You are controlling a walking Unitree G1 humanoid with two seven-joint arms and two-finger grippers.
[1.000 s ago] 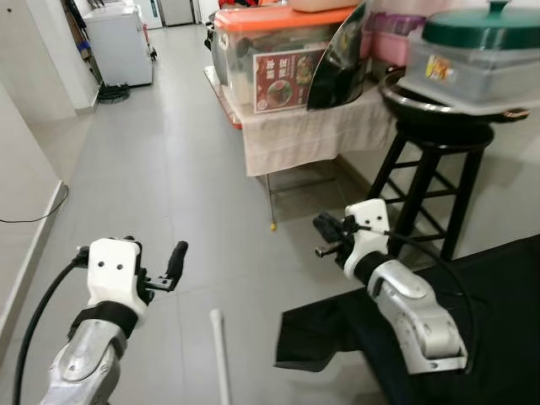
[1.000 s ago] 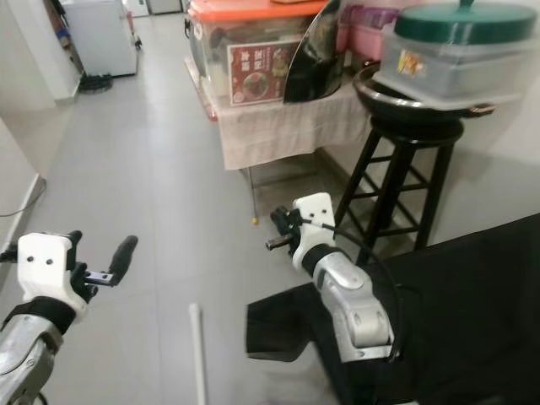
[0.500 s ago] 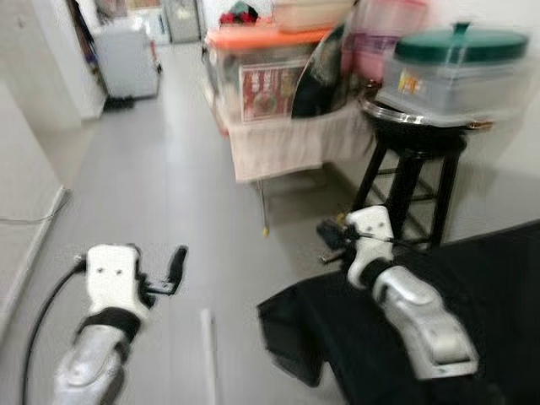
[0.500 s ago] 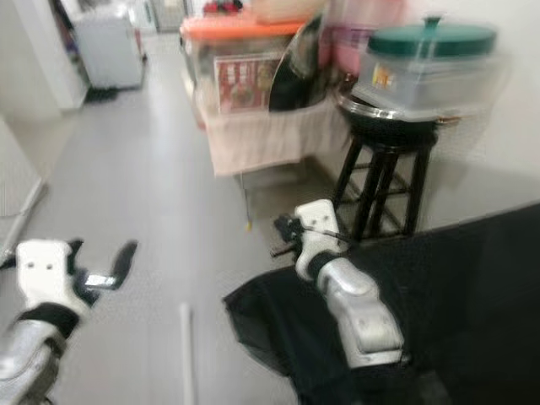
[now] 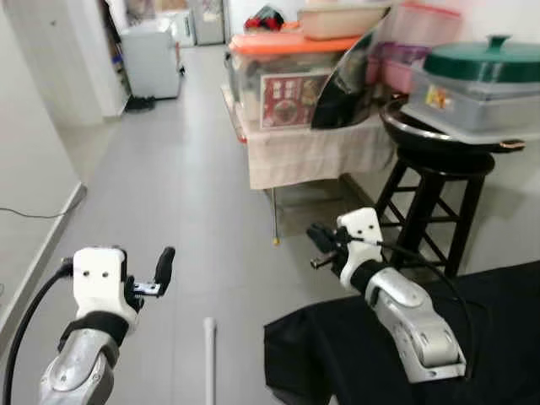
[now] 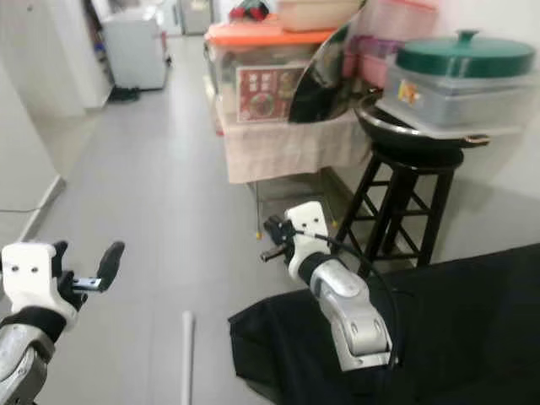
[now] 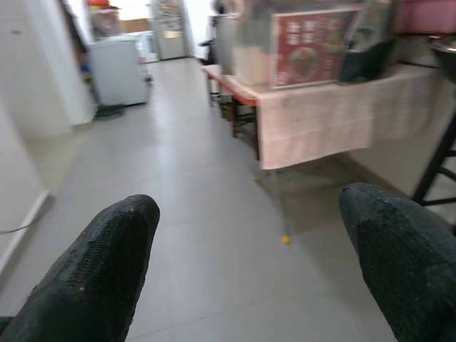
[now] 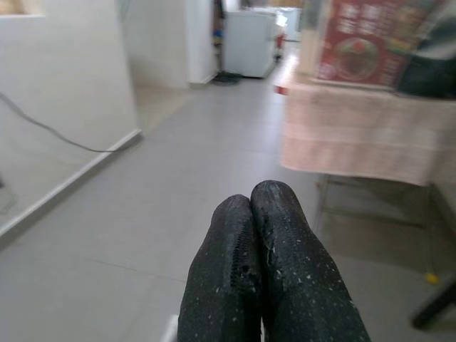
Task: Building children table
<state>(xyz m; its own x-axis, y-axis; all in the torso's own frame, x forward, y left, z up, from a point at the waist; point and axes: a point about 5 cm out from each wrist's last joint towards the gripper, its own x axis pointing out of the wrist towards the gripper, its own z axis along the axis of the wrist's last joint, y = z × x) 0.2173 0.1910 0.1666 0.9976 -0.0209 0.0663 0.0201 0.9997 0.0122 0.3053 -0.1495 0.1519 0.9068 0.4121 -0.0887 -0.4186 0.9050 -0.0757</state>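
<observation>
Your right end effector (image 8: 258,285) has its two black fingers (image 8: 221,285) pressed together, tips touching, with nothing between them. Beyond the tips you look along a grey tiled floor (image 8: 178,199). Off to one side of the fingers a white wall (image 8: 64,78) runs ahead, with a thin dark cable (image 8: 50,135) trailing down it. On the other side stands a tabletop draped in a pale cloth (image 8: 356,142), carrying a red poster (image 8: 363,43). Far ahead sits a white appliance (image 8: 249,39).
</observation>
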